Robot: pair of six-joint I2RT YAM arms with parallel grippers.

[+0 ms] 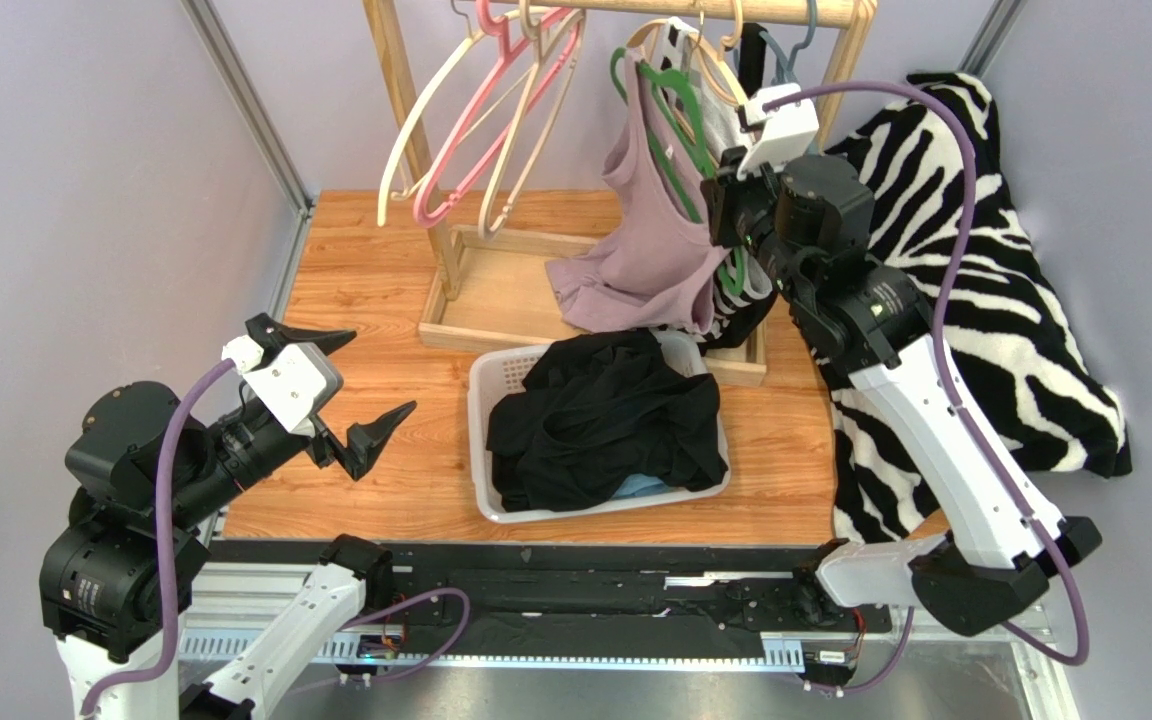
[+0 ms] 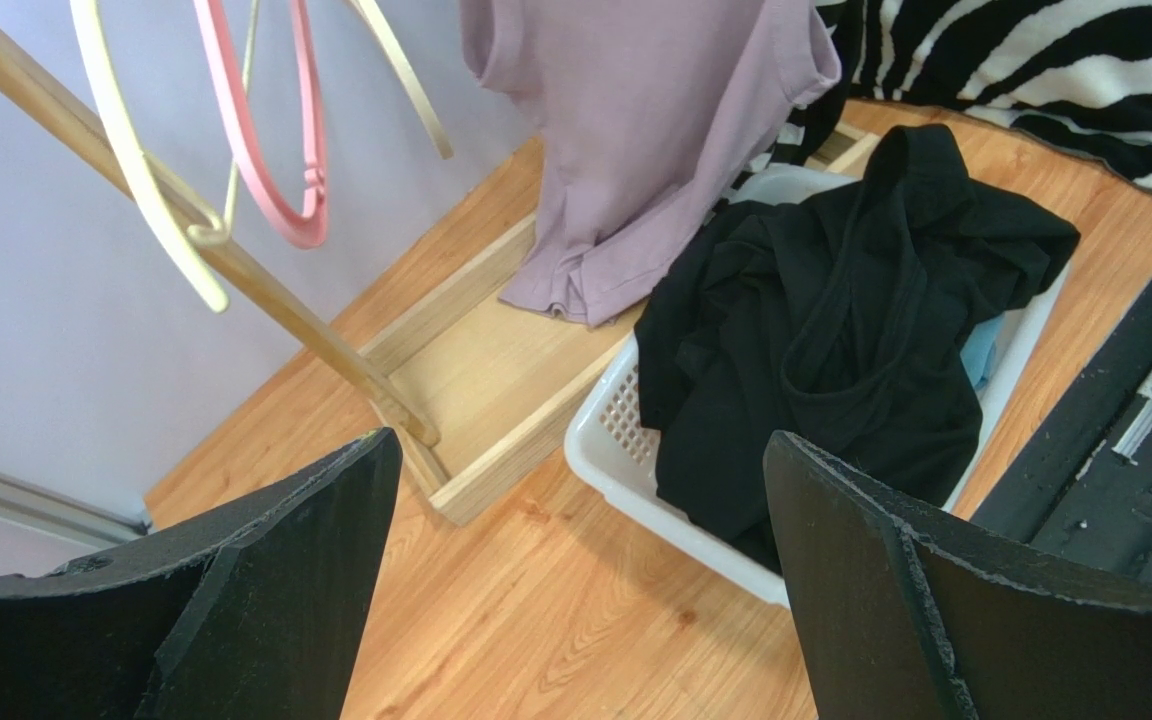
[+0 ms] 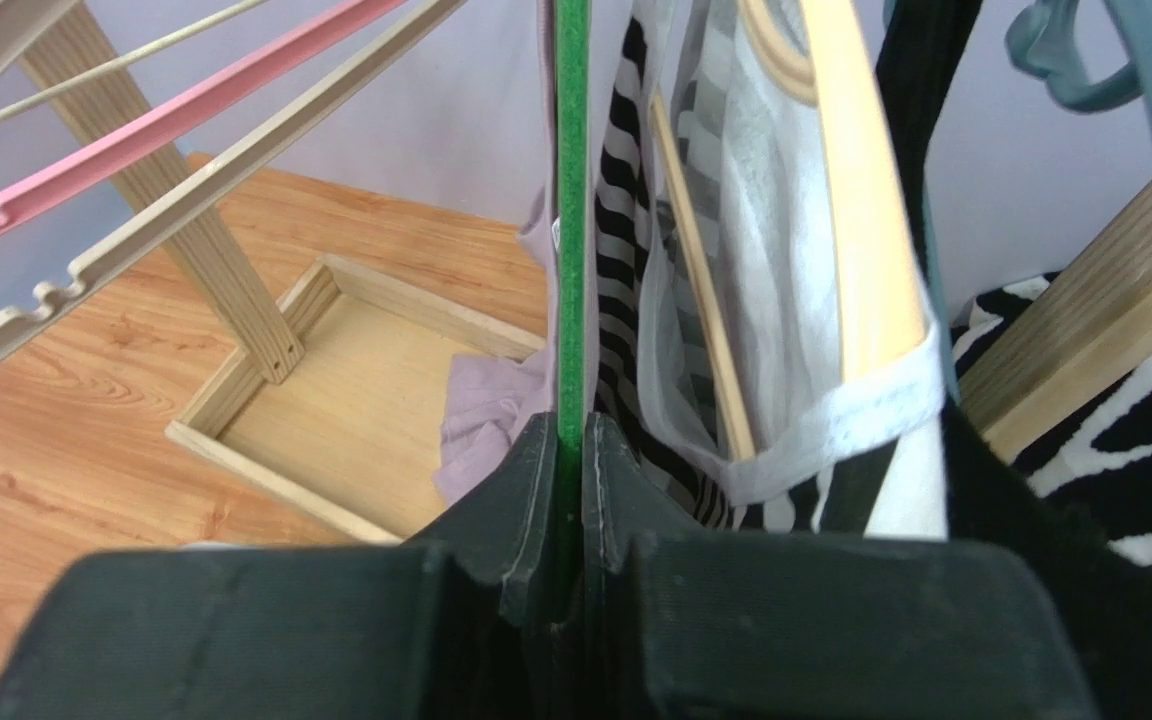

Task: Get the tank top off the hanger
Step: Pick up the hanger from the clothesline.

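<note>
A mauve tank top [image 1: 639, 225] hangs on a green hanger [image 1: 672, 113] from the wooden rail, its lower hem draping into the rack's base tray. My right gripper [image 1: 728, 240] is at the hanger's right side, shut on the green hanger arm [image 3: 573, 225]. In the right wrist view the jaws [image 3: 573, 431] pinch the green bar, with mauve cloth [image 3: 485, 423] just below and to the left. My left gripper [image 1: 375, 375] hovers open over the table at the left, holding nothing. From the left wrist view [image 2: 579, 443] the tank top [image 2: 657, 135] hangs ahead.
A white basket [image 1: 483, 435] of black clothes sits in the table's middle. Empty cream and pink hangers [image 1: 462, 120] hang at the rail's left. The rack's wooden base tray [image 1: 500, 300] lies behind the basket. Sheer white and striped garments [image 3: 778, 225] hang beside the green hanger. Zebra fabric [image 1: 988, 300] covers the right.
</note>
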